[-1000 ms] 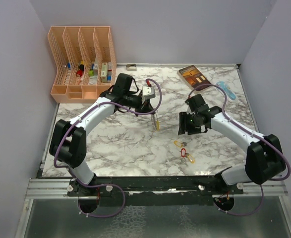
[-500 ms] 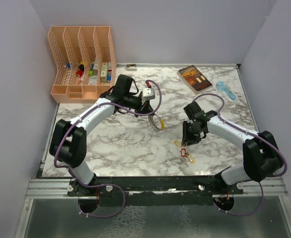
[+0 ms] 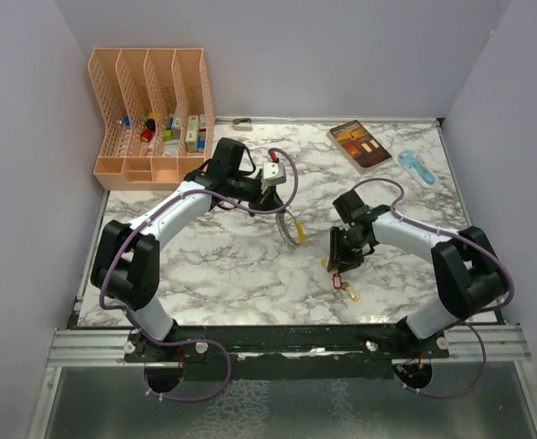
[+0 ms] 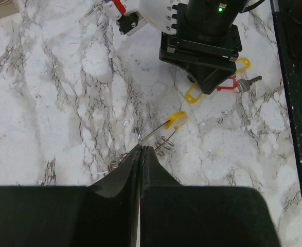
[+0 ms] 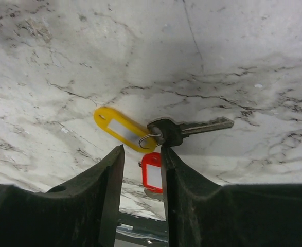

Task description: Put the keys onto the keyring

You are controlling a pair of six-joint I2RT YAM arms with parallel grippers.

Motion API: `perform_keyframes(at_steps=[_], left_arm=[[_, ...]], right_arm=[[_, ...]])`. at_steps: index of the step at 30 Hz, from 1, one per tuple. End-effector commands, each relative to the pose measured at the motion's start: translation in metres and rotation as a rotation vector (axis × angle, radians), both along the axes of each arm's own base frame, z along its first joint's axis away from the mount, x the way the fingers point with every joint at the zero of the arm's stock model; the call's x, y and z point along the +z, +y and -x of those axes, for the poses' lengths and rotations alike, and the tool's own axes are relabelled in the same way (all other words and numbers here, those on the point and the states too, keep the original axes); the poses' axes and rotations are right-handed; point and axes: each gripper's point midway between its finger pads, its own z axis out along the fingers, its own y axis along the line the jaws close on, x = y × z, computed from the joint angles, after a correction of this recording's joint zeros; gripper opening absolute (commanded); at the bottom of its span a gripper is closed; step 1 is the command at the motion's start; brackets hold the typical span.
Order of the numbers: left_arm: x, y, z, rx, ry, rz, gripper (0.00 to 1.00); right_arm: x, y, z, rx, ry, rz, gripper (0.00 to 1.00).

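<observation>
My left gripper [image 3: 282, 216] [image 4: 141, 148] is shut on the keyring [image 4: 163, 131], a thin silvery wire loop with a curved yellow segment [image 4: 177, 120], and holds it just above the marble. The keys lie near the front middle of the table: a yellow-tagged key [image 5: 121, 129] with a dark head [image 5: 169, 131], a red tag [image 5: 152, 176] and an orange tag [image 3: 351, 295]. My right gripper [image 3: 339, 260] [image 5: 142, 150] hangs low over them, jaws a little apart. The yellow-tagged key's small ring sits at its fingertips. Nothing is clamped between them.
A peach file organiser [image 3: 154, 110] with small items stands at the back left. A brown book [image 3: 359, 144] and a blue plastic object [image 3: 417, 167] lie at the back right. The black rail [image 3: 286, 337] runs along the table's near edge.
My right gripper has moved toward the near edge, coming down over the keys with its jaws narrower. The left gripper has barely moved, and the keyring has shifted slightly.
</observation>
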Motion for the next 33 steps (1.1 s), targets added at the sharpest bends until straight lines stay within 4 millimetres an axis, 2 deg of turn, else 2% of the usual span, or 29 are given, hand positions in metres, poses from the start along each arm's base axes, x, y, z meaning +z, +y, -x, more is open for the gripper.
perform_keyframes(at_steps=[1,7,12,17,21,23,28,33], left_arm=[[0.016,-0.001,0.001,-0.019,-0.048,0.043,0.0],[0.014,0.001,0.0,-0.002,-0.052,0.03,0.0],[0.014,0.003,-0.002,0.013,-0.059,0.023,0.0],[0.015,0.003,-0.007,0.036,-0.063,0.027,0.0],[0.015,0.005,-0.01,0.055,-0.069,0.028,0.0],[0.014,0.009,-0.012,0.071,-0.074,0.024,0.0],[0.019,0.021,-0.023,0.126,-0.084,0.035,0.0],[0.022,0.027,-0.035,0.163,-0.067,0.06,0.0]], right_arm=[[-0.015,0.011,-0.017,0.051,-0.034,-0.01,0.31],[-0.022,0.006,-0.034,0.109,-0.073,0.057,0.3],[-0.019,0.004,-0.061,0.173,-0.167,0.108,0.29],[-0.015,0.014,-0.099,0.345,-0.287,0.126,0.3],[0.001,0.03,-0.124,0.458,-0.373,0.099,0.3],[0.015,0.037,-0.127,0.474,-0.389,0.067,0.3],[0.04,0.026,-0.116,0.391,-0.416,0.075,0.3],[0.05,0.017,-0.114,0.267,-0.408,0.107,0.26]])
